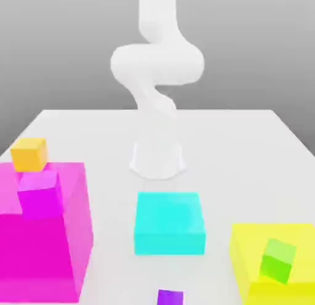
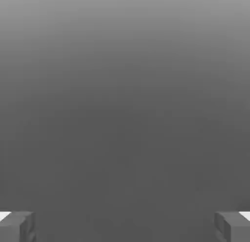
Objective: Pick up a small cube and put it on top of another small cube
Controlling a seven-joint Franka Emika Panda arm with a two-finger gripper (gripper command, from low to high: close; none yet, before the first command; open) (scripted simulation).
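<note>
Surface (image 1: 246,138): one, pale and flat, carrying every block and the arm's (image 1: 157,70) base at its middle.

Jaws (image 2: 125,226): one pair, released and spread wide, nothing between them; the two fingertips (image 2: 17,226) stand at opposite edges of the hand view with plain grey ground between, so no block lies under them yet; judged, the grasp has not begun.

Small cube (image 1: 170,297): one, deep violet, lying alone on the surface at the exterior view's lower edge, well apart from the jaws and touching no other block; free on all sides, so judged easy to take from above.

Another small cube (image 1: 29,154): one, orange-yellow, at the exterior view's left, on top of the big magenta block (image 1: 43,236), at its back edge; its top is bare, which suits it as the resting place; well apart from the violet cube, with the cyan block (image 1: 169,222) roughly between them.

Large blocks: three (magenta, cyan, yellow (image 1: 274,261)), spread across the near half of the surface; judged obstacles to be carried over.

Small decoys: two; a magenta-pink cube (image 1: 40,196) resting on top of the big magenta block, a green cube (image 1: 278,259) sitting on the yellow block.

Small cubes in all: four.
</note>
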